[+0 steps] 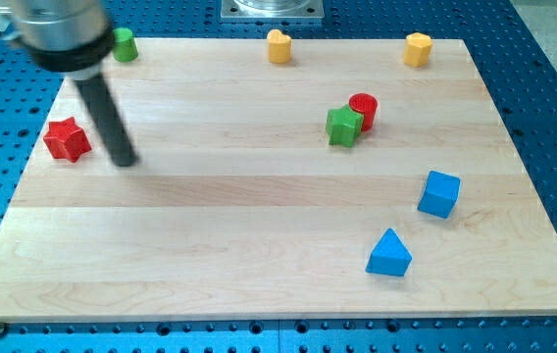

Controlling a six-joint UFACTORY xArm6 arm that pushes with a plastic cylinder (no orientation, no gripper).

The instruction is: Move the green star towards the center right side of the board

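The green star [344, 126] sits right of the table's [259, 275] centre, touching a red cylinder [364, 110], short of the right edge. Our tip [125, 162] stands far to the view's left beside a red star [67, 139]; we carry no claw. The push remains undone.

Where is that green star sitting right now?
The green star sits right of centre in the board's upper half, touching the red cylinder at its upper right. My tip is far off at the view's left, beside the red star.
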